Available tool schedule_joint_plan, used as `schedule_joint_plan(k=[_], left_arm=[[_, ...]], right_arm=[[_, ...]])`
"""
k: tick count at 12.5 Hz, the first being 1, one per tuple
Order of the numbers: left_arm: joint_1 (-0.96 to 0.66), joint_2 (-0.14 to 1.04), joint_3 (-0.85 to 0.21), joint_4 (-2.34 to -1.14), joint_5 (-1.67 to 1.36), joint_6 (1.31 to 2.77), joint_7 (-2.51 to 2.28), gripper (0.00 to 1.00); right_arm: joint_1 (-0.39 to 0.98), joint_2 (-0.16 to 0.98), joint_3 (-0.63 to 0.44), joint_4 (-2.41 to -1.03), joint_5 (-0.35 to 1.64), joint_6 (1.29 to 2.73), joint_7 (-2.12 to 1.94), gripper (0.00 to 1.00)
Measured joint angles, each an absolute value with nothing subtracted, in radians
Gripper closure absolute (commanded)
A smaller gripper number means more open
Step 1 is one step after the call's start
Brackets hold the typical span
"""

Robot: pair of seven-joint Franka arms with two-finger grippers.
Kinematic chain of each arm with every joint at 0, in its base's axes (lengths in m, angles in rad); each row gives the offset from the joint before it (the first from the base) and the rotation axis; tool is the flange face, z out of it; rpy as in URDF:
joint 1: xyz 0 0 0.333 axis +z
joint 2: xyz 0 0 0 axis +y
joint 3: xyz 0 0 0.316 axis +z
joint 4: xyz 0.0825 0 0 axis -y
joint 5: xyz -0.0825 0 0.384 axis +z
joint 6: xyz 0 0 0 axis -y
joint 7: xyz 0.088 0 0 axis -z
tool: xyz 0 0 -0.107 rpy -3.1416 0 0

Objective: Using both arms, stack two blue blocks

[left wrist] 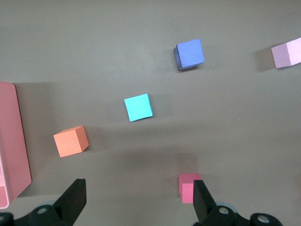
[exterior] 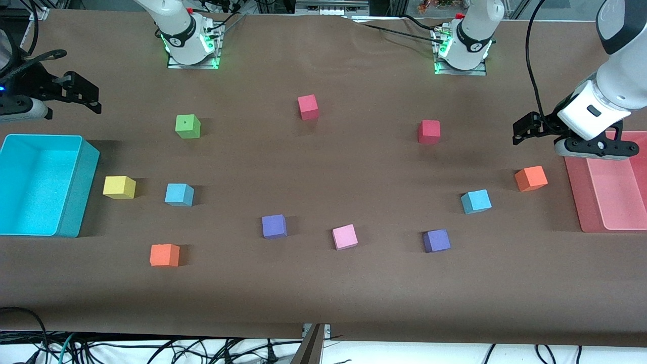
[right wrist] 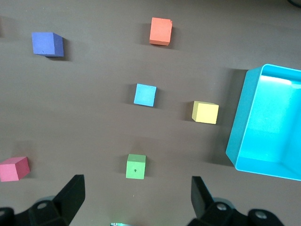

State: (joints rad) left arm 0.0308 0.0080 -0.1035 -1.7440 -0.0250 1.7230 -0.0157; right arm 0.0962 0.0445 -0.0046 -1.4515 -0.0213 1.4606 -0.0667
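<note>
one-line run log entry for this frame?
left end effector: open, over table by pink tray | right end effector: open, over table by cyan bin | blue blocks: apart, unstacked

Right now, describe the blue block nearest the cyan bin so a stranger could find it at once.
Start at the large cyan bin at the right arm's end of the table. Beside it sits a yellow cube, then the blue block. It is light sky blue, unlike the darker purple cube nearer the front camera.

Scattered cubes: green cube point(exterior: 187, 126), yellow cube point(exterior: 119, 187), pink cube point(exterior: 344, 237); cyan bin point(exterior: 76, 192).
</note>
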Motion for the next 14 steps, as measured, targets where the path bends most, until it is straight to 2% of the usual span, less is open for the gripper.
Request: schedule_joint_plan(k=[14], left_arm=[[0.031, 0.008, -0.103, -1.744, -0.025, 1.723, -0.016, 0.00]], right_arm=[[0.095, 0.043, -0.018, -1.472, -0.021, 1.462, -0.133, 0.00]])
